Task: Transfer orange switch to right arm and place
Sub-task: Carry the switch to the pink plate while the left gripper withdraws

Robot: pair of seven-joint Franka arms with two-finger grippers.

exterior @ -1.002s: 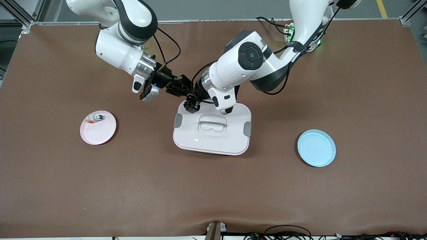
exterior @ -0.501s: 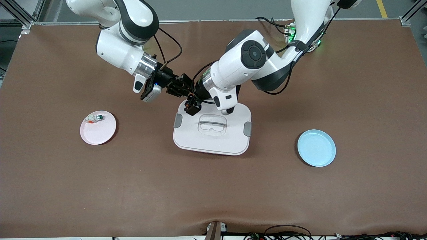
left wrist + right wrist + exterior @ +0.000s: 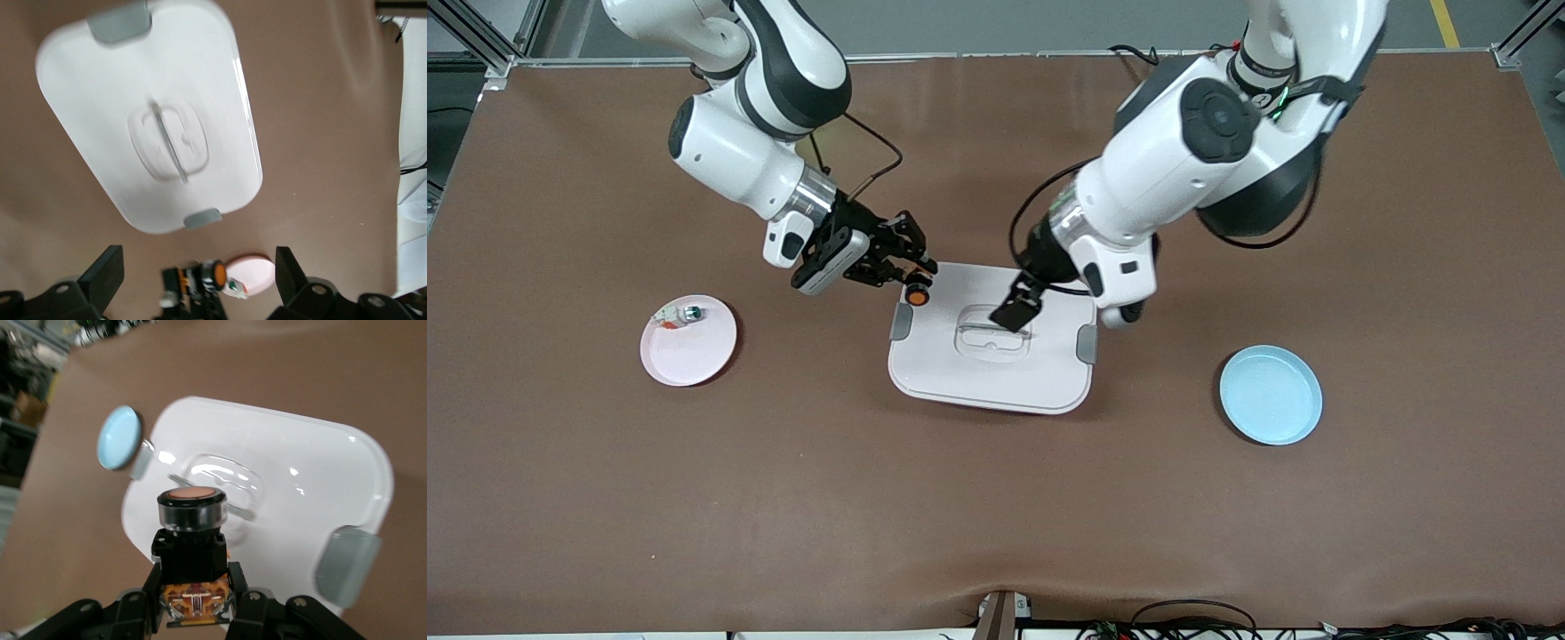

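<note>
Moved: both arms pulled apart since 1 s ago; handover done, left arm backed off toward upper right of front view, right arm shifted slightly lower.
Right gripper [image 3: 911, 283]: centre-left of front view, over table just off lid's corner; fingers clamped on switch body.
Orange switch [image 3: 917, 298]: tiny black cylindrical push-button w/ round orange cap, held in right gripper; in right wrist view [image 3: 192, 520] cap faces up, black collar + orange-marked base between finger pads.
Left gripper [image 3: 1014, 311]: centre of front view, over lid's handle; fingers spread wide, nothing between them.
White lid [image 3: 1049, 373]: rounded-rect plastic w/ grey side clips, clear recessed handle, mid-table.
Pink plate [image 3: 694, 356]: round, lower left of front view, toward right arm's end; small white-and-green part [image 3: 685, 313] on it by rim.
Blue plate [image 3: 1270, 395]: round, light blue, lower right of front view.
Table [image 3: 996, 498]: brown mat.
</note>
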